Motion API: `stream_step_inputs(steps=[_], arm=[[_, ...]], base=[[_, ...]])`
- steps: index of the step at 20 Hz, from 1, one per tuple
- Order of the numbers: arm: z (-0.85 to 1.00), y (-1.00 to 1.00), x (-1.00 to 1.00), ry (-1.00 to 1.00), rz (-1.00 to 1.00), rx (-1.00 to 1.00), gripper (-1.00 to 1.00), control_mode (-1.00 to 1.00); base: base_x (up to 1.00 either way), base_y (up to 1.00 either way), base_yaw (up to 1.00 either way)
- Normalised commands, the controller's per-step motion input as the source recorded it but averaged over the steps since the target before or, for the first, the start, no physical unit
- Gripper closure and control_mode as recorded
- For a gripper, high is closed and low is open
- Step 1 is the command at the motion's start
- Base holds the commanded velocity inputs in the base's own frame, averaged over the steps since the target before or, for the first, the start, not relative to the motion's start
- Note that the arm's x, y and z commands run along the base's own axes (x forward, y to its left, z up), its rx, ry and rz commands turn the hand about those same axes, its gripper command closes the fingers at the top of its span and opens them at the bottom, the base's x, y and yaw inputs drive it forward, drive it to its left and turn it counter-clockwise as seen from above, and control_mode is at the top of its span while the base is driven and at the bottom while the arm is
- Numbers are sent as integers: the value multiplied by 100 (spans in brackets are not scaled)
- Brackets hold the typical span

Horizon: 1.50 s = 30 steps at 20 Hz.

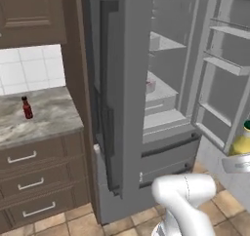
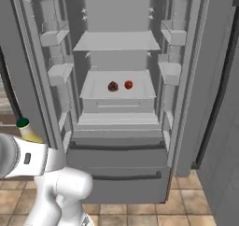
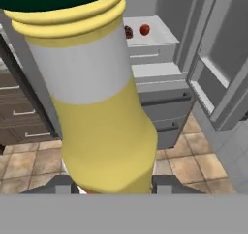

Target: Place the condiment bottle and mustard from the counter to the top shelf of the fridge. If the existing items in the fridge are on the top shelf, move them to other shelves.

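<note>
— So, left base view first: any writing you can read?

— None. The condiment bottle (image 1: 27, 108) stands on the counter (image 1: 49, 115), and its red label is too small to read. The fridge (image 1: 161, 84) is open, its near door hiding much of the inside. At the right edge the mustard (image 1: 242, 141) is cut off by the frame, and the gripper below it is mostly out of frame.

— And the right base view?

— The top shelf (image 2: 116, 42) is bare. Two existing items (image 2: 113, 86), one dark maroon, one red, sit on the shelf below. Just the mustard's green cap and yellow shoulder peek above the white arm.

— Hand view?

— The mustard looms close, with a blank white band and no lettering. The gripper (image 3: 114, 185) has its jaws clamped on the bottle's base; its fingertips (image 3: 167, 183) are barely visible beside it.
</note>
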Motion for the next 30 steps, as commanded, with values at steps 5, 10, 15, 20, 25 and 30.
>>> stream_step_inputs(steps=[5,10,15,20,25,30], arm=[[0,0,0,0,0,0,100,100],[0,0,0,0,0,0,100,100],[0,0,0,0,0,0,100,100],[0,0,0,0,0,0,100,100],[0,0,0,0,0,0,100,100],[0,0,0,0,0,0,100,100]], base=[[55,-58,32],[29,-86,11],[56,-10,10],[78,7,9],[83,18,7],[32,27,7]])
